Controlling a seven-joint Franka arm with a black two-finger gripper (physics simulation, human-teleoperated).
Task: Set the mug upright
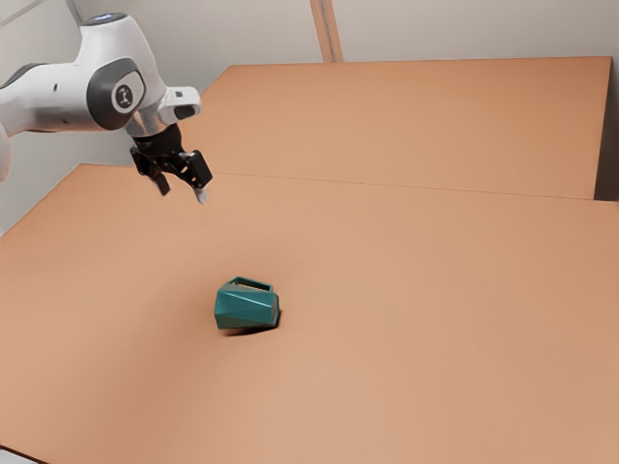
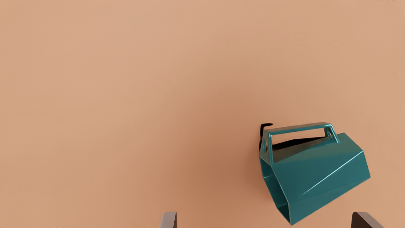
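- The teal faceted mug [image 1: 246,306] lay on its side on the orange-brown tabletop [image 1: 435,338], its open mouth [image 2: 276,190] facing sideways, so it was not upright.
- Its angular handle [image 2: 297,128] stood out from the body, raised off the tabletop.
- The black two-finger gripper [image 1: 184,194] hung above the tabletop, well apart from the mug, towards the exterior view's upper left; its fingers were spread wide, with nothing between them.
- The step in hand, as far as could be judged, was getting a hold on the mug.
- The next move called for bringing the open gripper over and down to the mug, lining the fingers up across its body, and closing on it.
- A lift and a turn would then be needed to put the base underneath before release.
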